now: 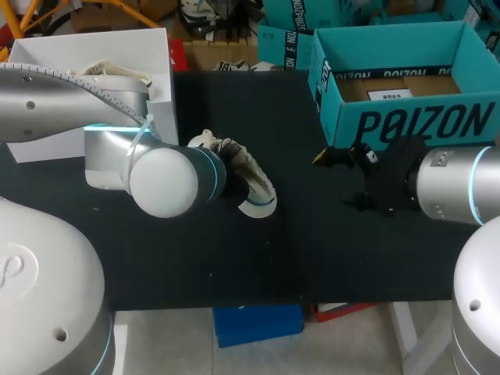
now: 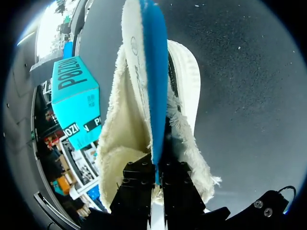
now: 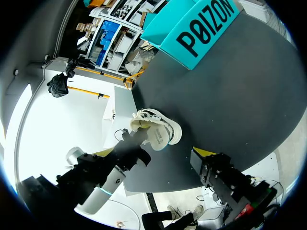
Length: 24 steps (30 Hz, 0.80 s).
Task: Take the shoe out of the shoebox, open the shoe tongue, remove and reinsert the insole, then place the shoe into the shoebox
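Note:
A cream shoe point(image 1: 244, 173) with fleecy lining lies on the black table's middle. In the left wrist view my left gripper point(image 2: 157, 165) is shut on the insole point(image 2: 154, 72), white on one face and blue on the other. The insole stands on edge, running out from the fingers along the shoe's point(image 2: 187, 76) opening. From the head view my left wrist hides most of that grip; only a pale blue insole end point(image 1: 258, 206) shows. My right gripper point(image 1: 344, 178) hangs open and empty in front of the teal shoebox point(image 1: 406, 125), well right of the shoe point(image 3: 160, 130).
A white box point(image 1: 47, 55) with a cream item inside stands at the back left, behind my left arm. The teal shoebox point(image 3: 201, 28) sits open at the back right. Bare black mat lies between the shoe and my right gripper point(image 3: 207, 160).

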Each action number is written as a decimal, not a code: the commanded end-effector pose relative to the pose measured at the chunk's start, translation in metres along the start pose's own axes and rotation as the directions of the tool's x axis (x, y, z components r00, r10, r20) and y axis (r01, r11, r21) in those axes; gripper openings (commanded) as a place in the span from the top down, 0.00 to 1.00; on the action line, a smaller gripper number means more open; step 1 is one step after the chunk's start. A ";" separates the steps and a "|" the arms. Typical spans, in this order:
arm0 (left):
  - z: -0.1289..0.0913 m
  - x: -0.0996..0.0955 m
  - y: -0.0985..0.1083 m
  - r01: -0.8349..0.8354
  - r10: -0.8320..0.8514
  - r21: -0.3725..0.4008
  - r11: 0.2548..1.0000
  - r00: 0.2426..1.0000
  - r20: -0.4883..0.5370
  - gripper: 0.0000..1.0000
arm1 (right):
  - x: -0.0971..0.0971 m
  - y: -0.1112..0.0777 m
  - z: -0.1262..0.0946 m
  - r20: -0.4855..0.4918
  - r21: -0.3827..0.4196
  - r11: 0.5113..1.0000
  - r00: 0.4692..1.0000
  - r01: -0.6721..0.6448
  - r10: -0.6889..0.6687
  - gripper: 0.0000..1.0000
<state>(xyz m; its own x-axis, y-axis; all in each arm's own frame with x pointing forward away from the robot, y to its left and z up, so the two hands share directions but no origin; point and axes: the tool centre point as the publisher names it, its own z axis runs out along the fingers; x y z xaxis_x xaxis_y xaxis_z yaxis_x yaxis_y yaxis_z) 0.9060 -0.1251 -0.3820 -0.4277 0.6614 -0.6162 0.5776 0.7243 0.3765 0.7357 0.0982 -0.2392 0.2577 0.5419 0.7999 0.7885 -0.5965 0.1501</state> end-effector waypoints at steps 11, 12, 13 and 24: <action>0.002 -0.005 -0.001 0.076 -0.076 0.030 0.997 0.997 -0.003 0.53 | -0.005 0.002 -0.004 -0.010 0.031 0.999 1.000 -0.008 0.008 0.00; 0.000 -0.007 -0.003 0.076 -0.076 0.040 0.996 0.997 0.004 0.27 | -0.005 0.002 -0.004 -0.010 0.031 0.999 1.000 -0.008 0.008 0.00; -0.003 -0.009 -0.006 0.088 -0.089 0.067 0.994 0.996 0.010 0.15 | -0.005 0.002 -0.004 -0.010 0.031 0.999 1.000 -0.008 0.008 0.00; -0.027 -0.020 -0.025 0.152 -0.165 0.320 0.935 0.986 0.012 0.44 | -0.005 0.002 -0.004 -0.010 0.031 0.999 1.000 -0.008 0.008 0.00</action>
<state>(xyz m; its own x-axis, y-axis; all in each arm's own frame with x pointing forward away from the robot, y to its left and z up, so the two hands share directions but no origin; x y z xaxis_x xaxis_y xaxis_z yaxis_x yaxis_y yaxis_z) 0.8787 -0.1587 -0.3623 -0.5076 0.5235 -0.6843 0.6355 0.7638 0.1130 0.7357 0.0982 -0.2392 0.2577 0.5420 0.7999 0.7885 -0.5965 0.1501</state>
